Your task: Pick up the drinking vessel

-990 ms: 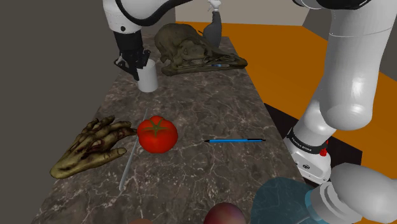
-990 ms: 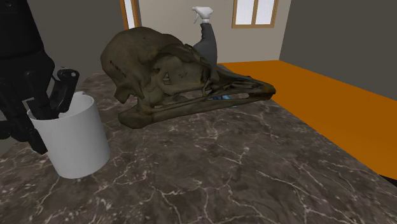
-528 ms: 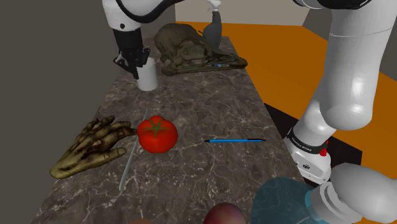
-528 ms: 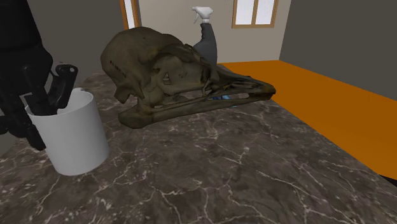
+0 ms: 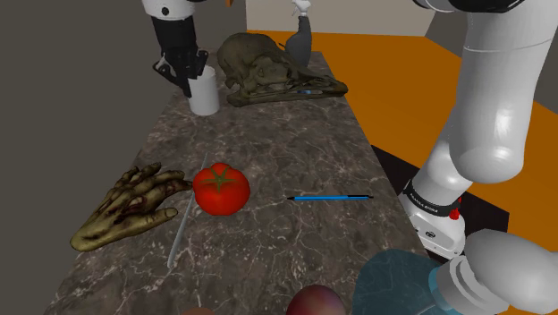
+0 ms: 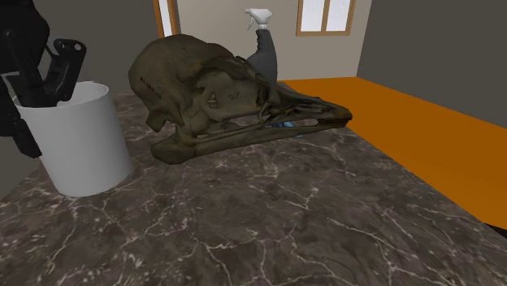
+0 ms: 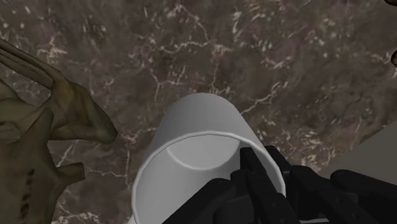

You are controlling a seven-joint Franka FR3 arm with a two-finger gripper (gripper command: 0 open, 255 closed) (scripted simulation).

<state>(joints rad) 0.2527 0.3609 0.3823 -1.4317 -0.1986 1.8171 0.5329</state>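
Observation:
The drinking vessel is a plain white cup (image 5: 204, 93) without a handle, held at the far end of the dark marble counter (image 5: 295, 152). My black gripper (image 5: 185, 71) is shut on its rim, one finger inside the cup and the other outside the wall. In the second exterior view the cup (image 6: 79, 142) hangs slightly tilted at the left, its base a little above the counter (image 6: 284, 219), with the gripper (image 6: 36, 89) clasping its far-left rim. In the wrist view the cup (image 7: 194, 137) reaches away from the gripper (image 7: 264, 181) over the marble.
A large brownish bird skull (image 5: 268, 72) lies just to the shoulder view's right of the cup, with a spray bottle (image 5: 300, 36) behind it. Nearer the stand lie a tomato (image 5: 221, 189), a greenish hand model (image 5: 125, 208), a thin grey blade (image 5: 181, 228) and a blue pen (image 5: 329, 197).
The gripper has risen with the cup in its grasp; the cup has left the counter and moved up and toward the left in both exterior views.

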